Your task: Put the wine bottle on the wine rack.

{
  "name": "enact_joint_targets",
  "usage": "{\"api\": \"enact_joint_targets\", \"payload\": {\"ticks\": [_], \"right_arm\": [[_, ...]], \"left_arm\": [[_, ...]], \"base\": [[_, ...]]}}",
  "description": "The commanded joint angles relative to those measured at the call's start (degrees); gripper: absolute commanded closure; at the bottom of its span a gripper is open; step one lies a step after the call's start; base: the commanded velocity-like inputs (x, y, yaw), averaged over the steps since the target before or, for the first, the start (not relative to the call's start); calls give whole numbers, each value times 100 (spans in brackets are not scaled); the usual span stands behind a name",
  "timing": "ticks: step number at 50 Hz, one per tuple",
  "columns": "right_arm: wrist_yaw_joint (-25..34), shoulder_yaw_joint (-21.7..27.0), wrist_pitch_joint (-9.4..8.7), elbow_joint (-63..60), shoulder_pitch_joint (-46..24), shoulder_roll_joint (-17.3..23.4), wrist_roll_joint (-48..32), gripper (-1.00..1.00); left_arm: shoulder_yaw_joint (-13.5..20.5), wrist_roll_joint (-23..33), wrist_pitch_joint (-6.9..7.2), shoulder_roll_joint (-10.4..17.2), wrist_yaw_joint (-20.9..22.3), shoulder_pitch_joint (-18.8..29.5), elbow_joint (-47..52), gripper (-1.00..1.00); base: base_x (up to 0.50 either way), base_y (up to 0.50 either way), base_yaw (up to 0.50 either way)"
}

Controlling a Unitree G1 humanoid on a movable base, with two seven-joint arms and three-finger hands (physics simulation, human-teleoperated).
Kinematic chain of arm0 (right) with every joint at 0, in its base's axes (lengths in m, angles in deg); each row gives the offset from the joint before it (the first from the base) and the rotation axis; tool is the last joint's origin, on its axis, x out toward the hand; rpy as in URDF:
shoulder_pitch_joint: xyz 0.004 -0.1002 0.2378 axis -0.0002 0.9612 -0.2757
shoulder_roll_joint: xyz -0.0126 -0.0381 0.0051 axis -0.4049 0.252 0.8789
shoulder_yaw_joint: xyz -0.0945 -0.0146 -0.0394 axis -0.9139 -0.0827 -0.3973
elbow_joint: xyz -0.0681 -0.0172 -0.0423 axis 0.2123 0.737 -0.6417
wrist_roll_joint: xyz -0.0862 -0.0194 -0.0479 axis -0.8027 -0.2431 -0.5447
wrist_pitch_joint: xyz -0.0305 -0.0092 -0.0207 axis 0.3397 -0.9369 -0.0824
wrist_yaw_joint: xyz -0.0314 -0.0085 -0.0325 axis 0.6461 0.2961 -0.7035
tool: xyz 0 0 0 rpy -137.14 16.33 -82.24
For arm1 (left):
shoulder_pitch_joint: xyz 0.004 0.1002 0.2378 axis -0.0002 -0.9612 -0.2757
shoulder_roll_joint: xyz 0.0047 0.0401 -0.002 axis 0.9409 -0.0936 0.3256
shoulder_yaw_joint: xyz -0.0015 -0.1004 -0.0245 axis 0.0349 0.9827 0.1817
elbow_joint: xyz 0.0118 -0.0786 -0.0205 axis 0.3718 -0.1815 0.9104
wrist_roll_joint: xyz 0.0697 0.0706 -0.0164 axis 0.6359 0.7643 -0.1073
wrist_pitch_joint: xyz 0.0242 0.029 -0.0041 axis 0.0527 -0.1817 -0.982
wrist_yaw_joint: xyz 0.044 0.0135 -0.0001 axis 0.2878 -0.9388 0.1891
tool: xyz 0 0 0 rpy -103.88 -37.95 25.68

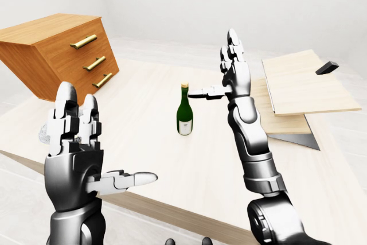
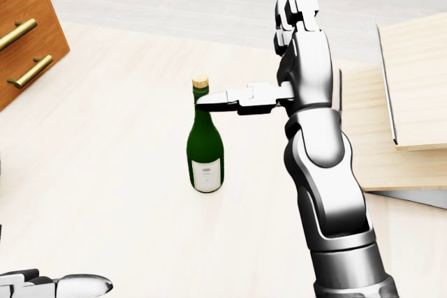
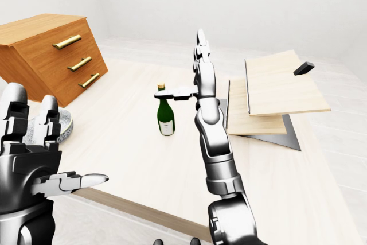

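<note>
Wine bottle (image 2: pixel 205 146) stands upright beside the open right robot hand (image 2: pixel 279 68).

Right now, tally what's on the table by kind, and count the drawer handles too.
Wine bottle: 1, green, standing upright.
Wooden drawer chest: 1.
Brass drawer handles: 3.
Tilted wooden boards of the rack: 2, stacked.
Small black block: 1, on the upper board.
Robot hands: 2, left hand and right hand, both open.
Total: 10.

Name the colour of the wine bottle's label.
White, on the dark green wine bottle; clearest in the head view.
</note>
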Motion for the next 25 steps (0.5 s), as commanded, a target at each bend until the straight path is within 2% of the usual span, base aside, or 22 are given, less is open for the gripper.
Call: {"api": "enact_joint_targets", "payload": {"ticks": [1, 15, 25], "right_arm": [[-119, -38, 0, 735, -396, 0, 141, -100], [-251, 32, 0, 2558, -767, 9, 69, -100], [-284, 26, 0, 3061, -924, 2, 65, -100]], "left_arm": [[0, 13, 0, -6, 11, 14, 14, -100], [71, -46, 0, -12, 36, -26, 146, -100], [76, -22, 0, -26, 52, 3, 163, -100]], "base": [[0, 0, 0], [0, 0, 0], [0, 0, 0]]}}
